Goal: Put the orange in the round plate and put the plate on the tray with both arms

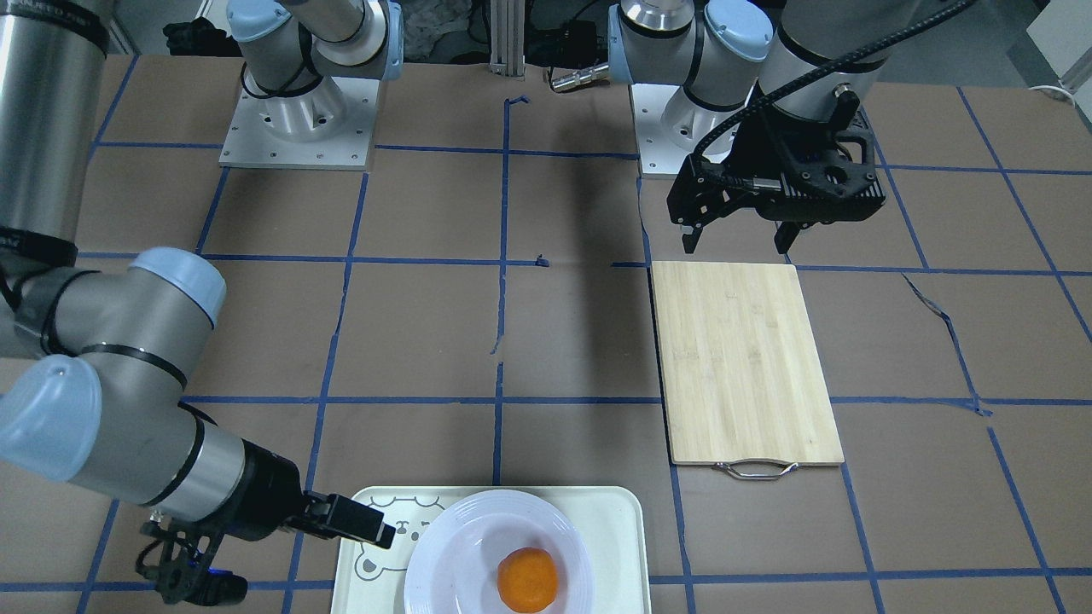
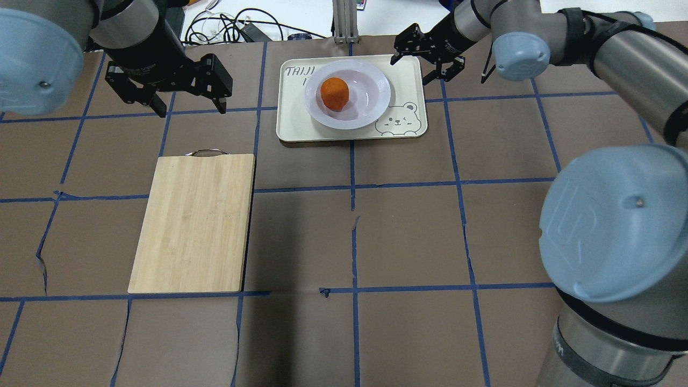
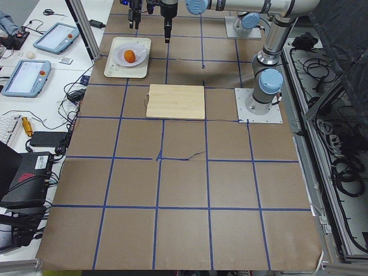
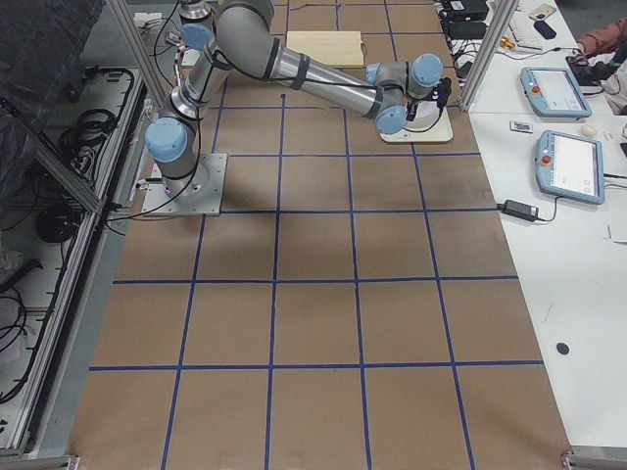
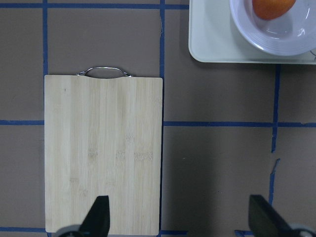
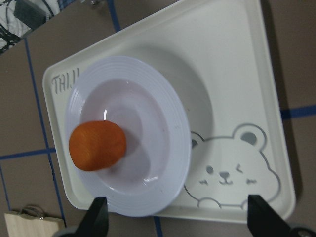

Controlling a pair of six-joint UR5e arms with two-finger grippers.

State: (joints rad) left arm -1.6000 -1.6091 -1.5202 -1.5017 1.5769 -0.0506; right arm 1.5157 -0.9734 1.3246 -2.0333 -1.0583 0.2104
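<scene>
Right gripper [image 6: 180, 219] and left gripper [image 2: 191, 107] hang spread, empty; round plate [image 6: 168, 128] with orange [image 6: 97, 145] sits on the tray [image 6: 237, 74] ahead of the right fingertips, so withdraw straight up.

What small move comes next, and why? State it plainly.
Probably lift the right tool clear of the tray and stop. The orange sits in the round plate, the plate rests on the tray, and the right tool hangs open at the tray's corner, holding nothing; the task looks finished.
</scene>
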